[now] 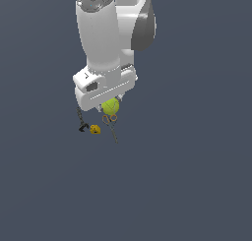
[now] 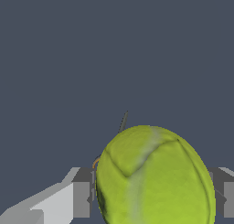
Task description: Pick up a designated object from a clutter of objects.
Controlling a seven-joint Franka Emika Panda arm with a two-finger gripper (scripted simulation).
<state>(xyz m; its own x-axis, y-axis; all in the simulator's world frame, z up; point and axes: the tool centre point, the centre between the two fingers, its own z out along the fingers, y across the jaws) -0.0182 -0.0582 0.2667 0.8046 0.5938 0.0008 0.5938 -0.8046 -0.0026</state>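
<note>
Fingers [image 2: 81,199] of my gripper [image 2: 153,198] sit against both sides of the tennis ball [image 2: 153,177], pinching it between them; in the wrist view the ball fills the gap from one grey pad to the other. Its yellow-green felt shows a pale seam curving across the front.

From the exterior view, my white arm [image 1: 101,33] hangs down over the dark blue-grey table [image 1: 197,186], whose edges and corners lie outside both pictures, so I cannot place anything by them. The tennis ball [image 1: 110,106] peeks out just under my gripper [image 1: 109,101], with the hand's housing covering its upper part. Whether the ball touches the table or hangs clear of it, I cannot tell.

The rest of the clutter lies just beneath and beside the ball. The orange-handled scissors [image 1: 111,124] lie close below it in that view, loops nearest the ball and blades pointing away. Toward the exterior view's left lies the small yellow-orange lump [image 1: 95,130], and just beside that the thin dark clamp-like tool [image 1: 81,121], which runs up toward my hand. In the wrist view a sliver of orange loop and a thin grey blade tip [image 2: 123,120] show past the ball.
</note>
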